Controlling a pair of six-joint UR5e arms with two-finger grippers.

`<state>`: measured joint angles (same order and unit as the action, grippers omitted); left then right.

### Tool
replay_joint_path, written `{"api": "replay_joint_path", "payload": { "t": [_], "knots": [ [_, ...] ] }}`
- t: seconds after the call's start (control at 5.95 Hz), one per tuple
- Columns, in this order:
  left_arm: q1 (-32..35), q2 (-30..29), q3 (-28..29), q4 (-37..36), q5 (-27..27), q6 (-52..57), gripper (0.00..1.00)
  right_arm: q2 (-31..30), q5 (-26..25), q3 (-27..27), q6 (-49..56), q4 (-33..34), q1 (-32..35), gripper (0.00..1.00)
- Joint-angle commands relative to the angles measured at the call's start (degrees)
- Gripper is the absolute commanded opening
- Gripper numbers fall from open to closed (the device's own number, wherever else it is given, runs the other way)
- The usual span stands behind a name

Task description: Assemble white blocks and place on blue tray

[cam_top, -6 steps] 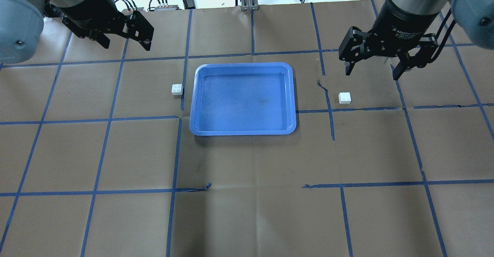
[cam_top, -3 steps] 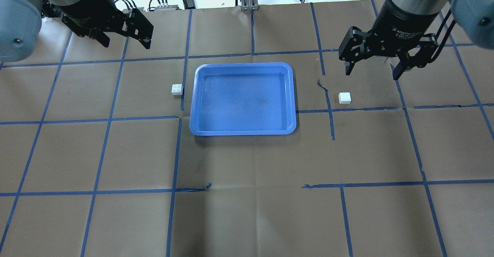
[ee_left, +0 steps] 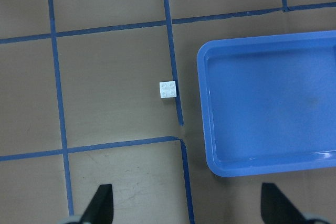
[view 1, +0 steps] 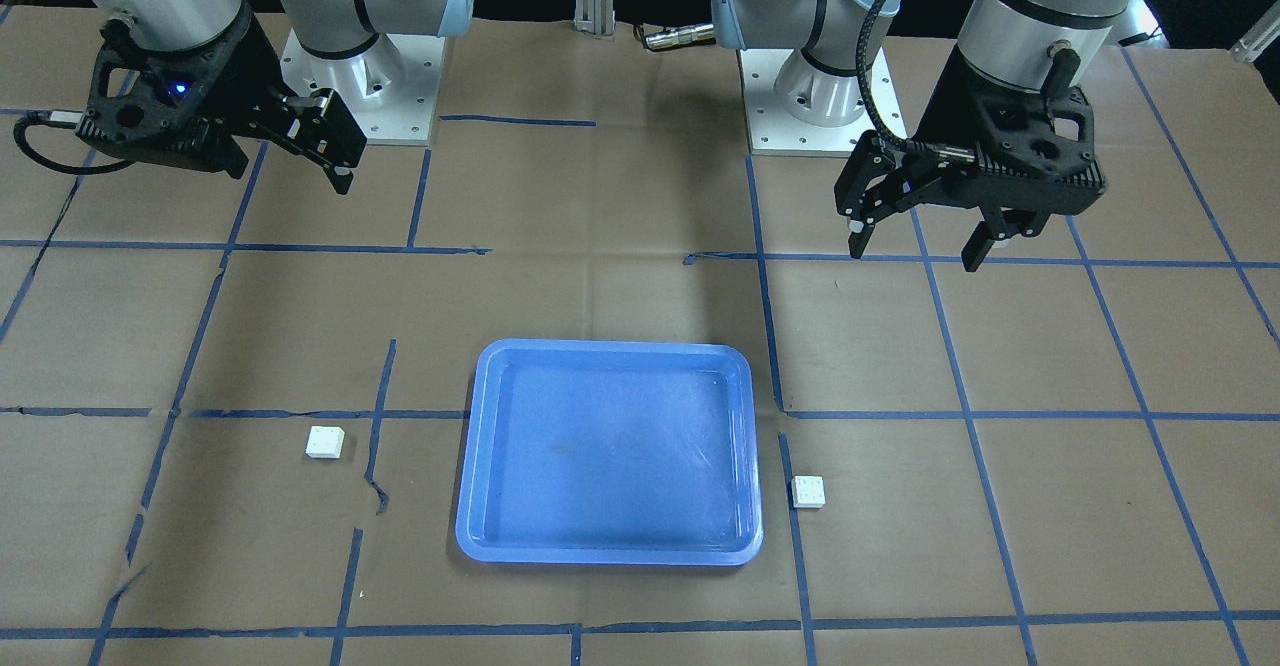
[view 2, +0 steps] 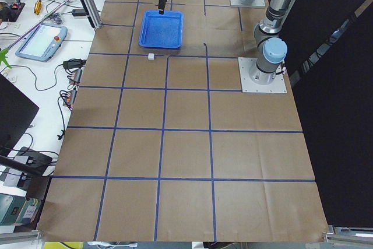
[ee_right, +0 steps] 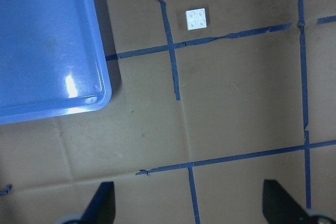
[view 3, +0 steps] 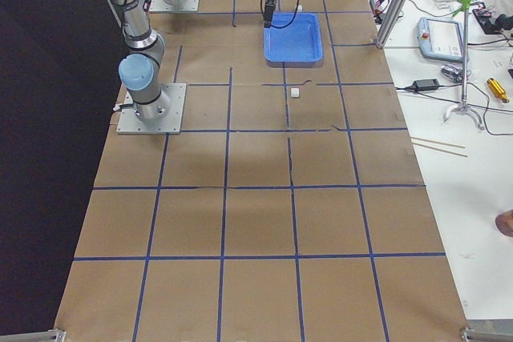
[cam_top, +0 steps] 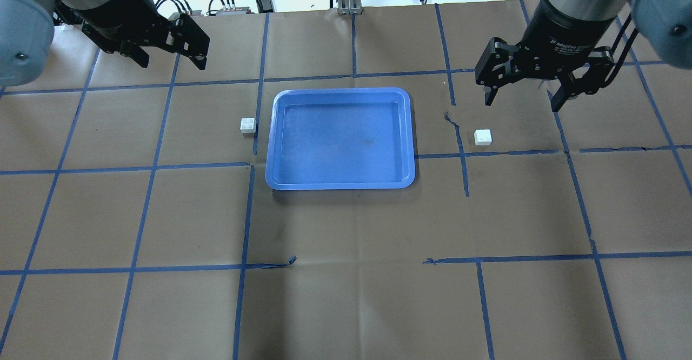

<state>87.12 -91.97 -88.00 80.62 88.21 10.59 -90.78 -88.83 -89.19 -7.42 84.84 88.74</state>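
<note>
Clear of the blue tray [cam_top: 340,184], left gripper [cam_top: 173,64] and right gripper [cam_top: 521,105] hang with jaws wide. White blocks [cam_top: 247,125] flank the tray on the worktop, untouched. Probably still the reaching step; next each gripper must descend over a block.

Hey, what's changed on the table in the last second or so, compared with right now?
The left gripper, open and empty, drifted slightly up and to the left in the overhead view, away from the blue tray. Nothing was gripped or released. The right gripper stayed open in place. The left white block, the right white block and the tray did not move.
</note>
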Motion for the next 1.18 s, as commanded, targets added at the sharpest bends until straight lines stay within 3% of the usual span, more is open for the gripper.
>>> {"api": "replay_joint_path", "payload": {
  "t": [0.0, 0.5, 0.67, 1.01],
  "knots": [
    [0.07, -1.28, 0.02, 0.85, 0.12, 9.11, 0.99, 0.69, 0.23, 0.59, 10.15, 0.15, -0.32, 1.0],
    [0.07, -8.11, -0.07, -0.11, 0.29, 46.08, 0.99, 1.83, -0.38, -0.11, 42.19, 3.82, -0.41, 1.0],
    [0.07, -11.88, 0.2, -3.34, 0.38, 59.59, 0.99, 2.62, -0.38, -0.11, 48.84, 5.23, -0.67, 1.0],
    [-0.28, -18.82, -1.29, -11.07, 0.47, 77.64, 0.99, 4.29, -0.56, 0.06, 72.68, 10.75, -1.02, 1.0]
  ]
}}
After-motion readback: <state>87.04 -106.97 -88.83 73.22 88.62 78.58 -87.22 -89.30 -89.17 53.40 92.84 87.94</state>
